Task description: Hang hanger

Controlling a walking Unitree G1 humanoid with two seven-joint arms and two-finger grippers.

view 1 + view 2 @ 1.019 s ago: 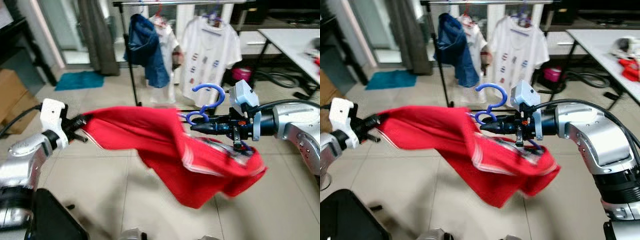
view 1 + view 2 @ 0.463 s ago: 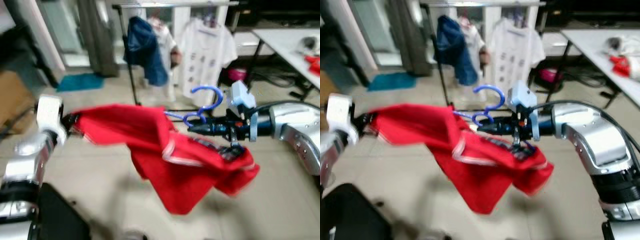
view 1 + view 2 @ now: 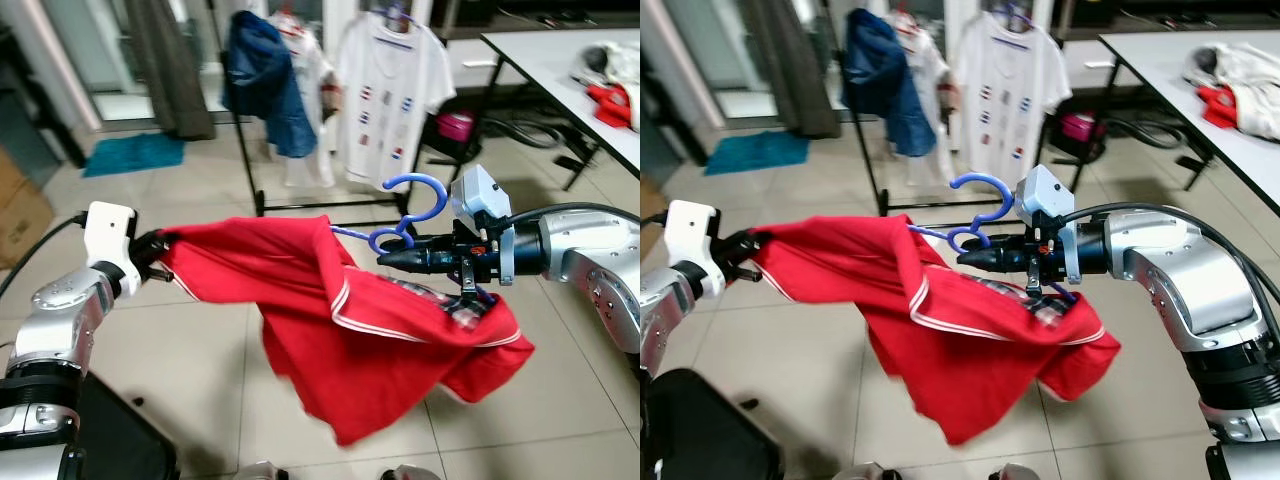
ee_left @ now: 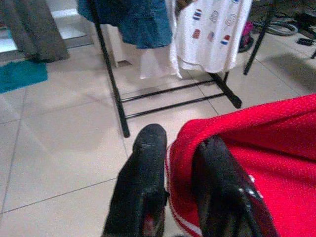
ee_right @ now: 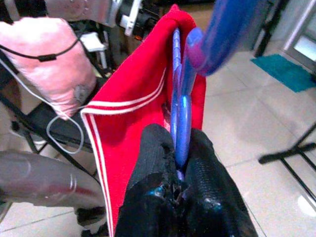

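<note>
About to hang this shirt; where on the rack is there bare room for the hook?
The rail is out of frame. Judging by the garments, the blue garment and white T-shirt crowd the middle with a narrow gap. That gap looks barer.

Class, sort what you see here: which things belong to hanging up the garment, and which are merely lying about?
Belonging to the job: red shirt, blue hanger, right gripper, left gripper, clothes rack.

Lying about: white T-shirt, blue garment, teal mat, table with clothes, cardboard box.
</note>
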